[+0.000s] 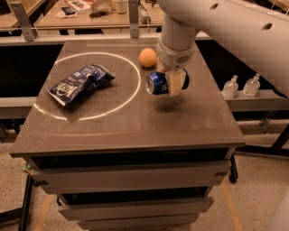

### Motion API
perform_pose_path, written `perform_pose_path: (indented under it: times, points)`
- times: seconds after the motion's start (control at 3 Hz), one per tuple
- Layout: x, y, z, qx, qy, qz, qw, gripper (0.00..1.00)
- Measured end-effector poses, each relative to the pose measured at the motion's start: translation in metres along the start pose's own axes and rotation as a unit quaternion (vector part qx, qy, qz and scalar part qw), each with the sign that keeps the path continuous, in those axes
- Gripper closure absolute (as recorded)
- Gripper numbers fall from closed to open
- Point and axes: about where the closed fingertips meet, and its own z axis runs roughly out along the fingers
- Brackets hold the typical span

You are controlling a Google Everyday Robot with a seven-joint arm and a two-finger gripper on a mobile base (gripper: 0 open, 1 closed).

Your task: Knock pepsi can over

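The pepsi can [157, 83] is dark blue with a silver top. It lies horizontal, top pointing left, held a little above the grey table [126, 122]; its shadow falls on the table just below. My gripper [174, 83] is shut on the pepsi can, with a pale finger [176, 84] across its middle. The white arm comes down from the upper right. An orange [147, 57] sits on the table just behind and left of the can.
A crinkled blue chip bag [79, 83] lies inside a white circle [131, 97] marked on the table's left half. Two small clear bottles [240, 85] stand on a low shelf to the right. A cluttered bench [90, 11] runs behind the table.
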Motion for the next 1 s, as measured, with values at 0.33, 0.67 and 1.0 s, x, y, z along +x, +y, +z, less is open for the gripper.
perform_pose_path:
  times: [0.33,0.67,1.0]
  points:
    - [0.0106,0.0008,0.0147,-0.002,0.045,-0.011,0.9989,1.00]
    - [0.0142,-0.0032,0.0199,-0.011,0.062,0.002,0.9980,0.82]
    - [0.0143,-0.0027,0.0199,-0.011,0.062,0.001,0.9980,0.59]
